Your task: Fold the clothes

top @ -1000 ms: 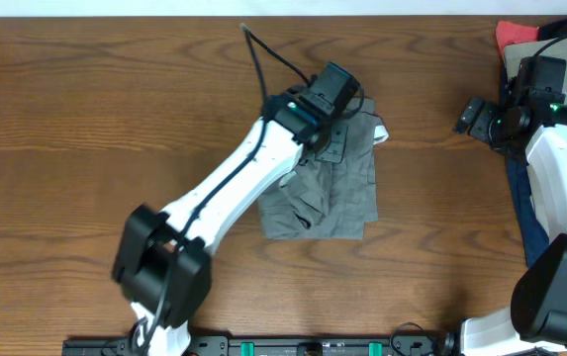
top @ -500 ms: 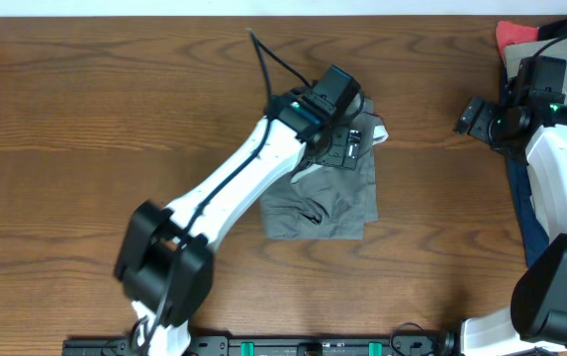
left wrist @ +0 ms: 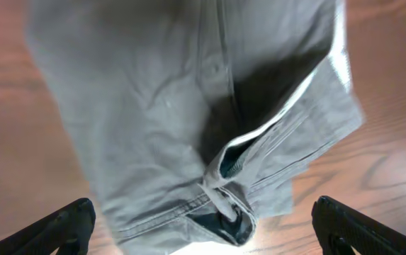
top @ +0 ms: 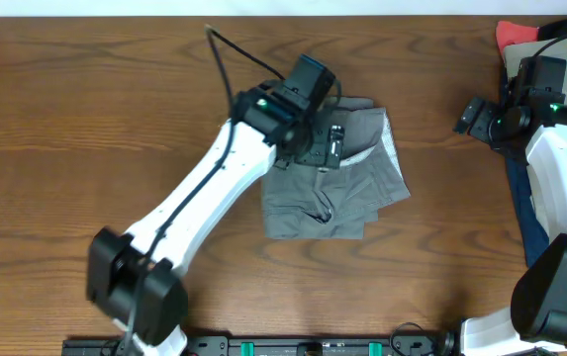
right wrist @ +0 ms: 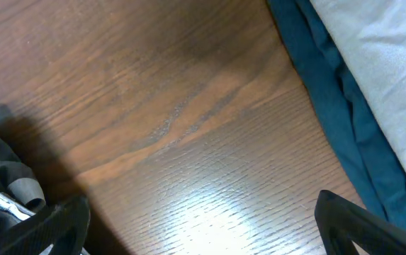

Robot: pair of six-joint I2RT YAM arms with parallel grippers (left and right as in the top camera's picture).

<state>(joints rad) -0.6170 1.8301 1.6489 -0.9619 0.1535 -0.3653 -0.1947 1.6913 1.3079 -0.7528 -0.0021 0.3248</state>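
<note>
Wood-grain worktop (top: 85,109) with clothes.
Near the middle, rumpled grey shorts (top: 347,203), partly folded; well apart at the right edge, a heap: navy garment (top: 519,198), beige garment (top: 532,47), red garment (top: 513,35).

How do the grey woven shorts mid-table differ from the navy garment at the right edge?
The grey woven shorts lie alone, roughly folded; the navy garment is partly covered by a pale garment. The shorts show a waistband and seams; the navy garment shows only plain cloth. The shorts are grey, the navy garment dark blue. Both rest on the wooden table.
</note>
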